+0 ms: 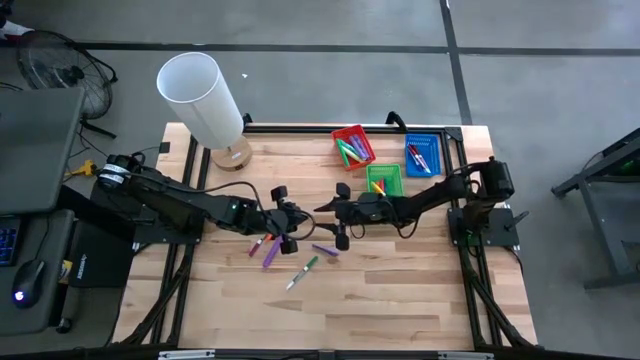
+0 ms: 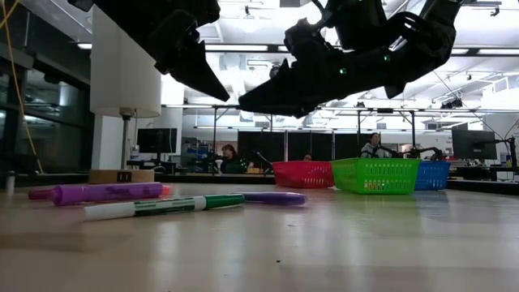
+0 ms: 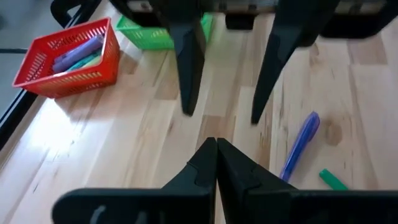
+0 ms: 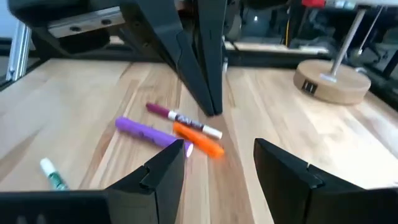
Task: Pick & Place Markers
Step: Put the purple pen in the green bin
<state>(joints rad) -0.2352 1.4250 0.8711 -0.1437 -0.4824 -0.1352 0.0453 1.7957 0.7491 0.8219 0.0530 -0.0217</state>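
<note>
Low view, nearest the lens: a green-and-white marker (image 2: 162, 206) lies flat at lower left of the frame, a fat purple marker (image 2: 97, 193) just behind it, a slim purple marker (image 2: 272, 197) to their right. All loose on the table (image 2: 340, 243), none held.

Above them, upper centre of the frame, both arms hang clear of the wood. High view places the left gripper (image 1: 287, 222) at centre frame, just above the marker cluster; its fingers are pressed together with nothing between them, as the left wrist view confirms. Likely a missed or not-yet-started pick.

Right gripper (image 1: 340, 212) faces it from the right, fingers spread and empty. Right wrist view shows an orange marker (image 4: 198, 139) and a red-and-white one (image 4: 183, 117) beyond its fingers, within easy reach.

Farther back, right of centre: red tray (image 2: 304, 173), green tray (image 2: 375, 175), blue tray (image 2: 432, 174) in a row, some markers already sorted in. Lamp (image 1: 205, 100) stands at upper left of the high view, out of the working lane.
</note>
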